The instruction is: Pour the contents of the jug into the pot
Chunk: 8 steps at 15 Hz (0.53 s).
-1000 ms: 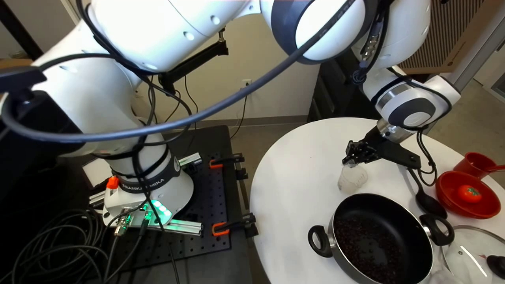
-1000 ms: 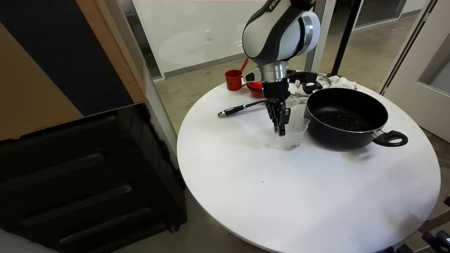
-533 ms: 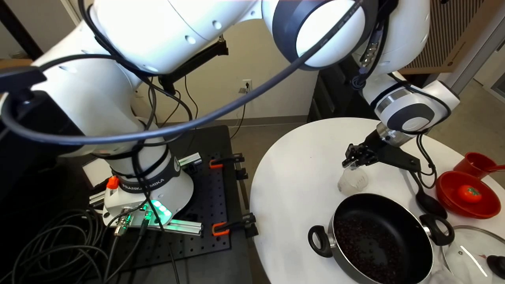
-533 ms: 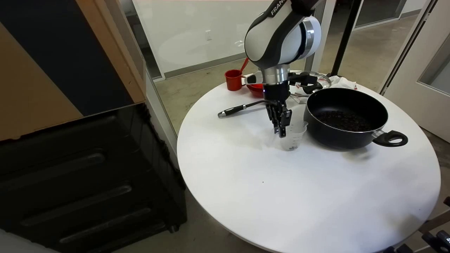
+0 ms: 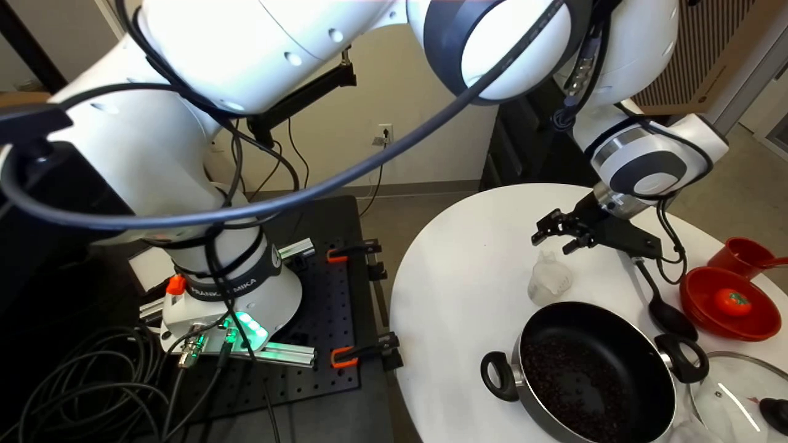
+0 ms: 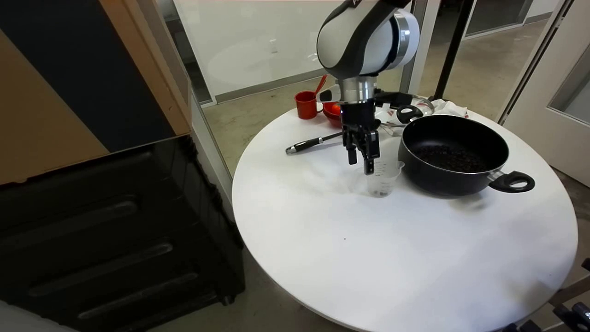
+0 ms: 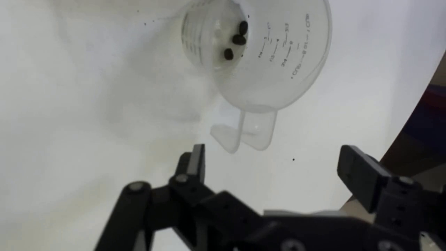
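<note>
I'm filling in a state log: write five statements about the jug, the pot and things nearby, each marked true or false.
1. The clear jug holds a few dark beans. True.
2. The gripper is open, holding nothing. True.
3. The jug lies on its side. False: it stands upright on the table.
4. The pot is covered. False: it is uncovered, with the glass lid beside it.
5. A black ladle lies on the table. True.

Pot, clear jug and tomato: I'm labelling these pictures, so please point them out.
Pot point(image 6: 435, 180): in an exterior view, outer wall.
Clear jug point(image 7: 263, 75): in the wrist view, side wall.
Tomato point(image 5: 729, 306): in an exterior view, red skin.
</note>
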### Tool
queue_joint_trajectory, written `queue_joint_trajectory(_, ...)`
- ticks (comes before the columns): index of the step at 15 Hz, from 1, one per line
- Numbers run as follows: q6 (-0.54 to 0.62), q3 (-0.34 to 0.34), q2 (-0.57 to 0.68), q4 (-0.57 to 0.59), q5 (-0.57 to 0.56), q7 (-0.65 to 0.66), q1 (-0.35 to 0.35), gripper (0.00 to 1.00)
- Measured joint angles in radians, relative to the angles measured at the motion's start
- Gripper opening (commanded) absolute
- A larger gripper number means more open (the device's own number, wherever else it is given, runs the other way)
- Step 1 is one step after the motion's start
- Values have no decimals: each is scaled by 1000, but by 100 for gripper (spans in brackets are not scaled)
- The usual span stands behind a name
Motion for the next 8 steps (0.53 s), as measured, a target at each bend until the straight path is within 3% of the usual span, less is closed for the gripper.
queue_joint_trajectory(8,-82,41,-200,-46,37,1,14,100)
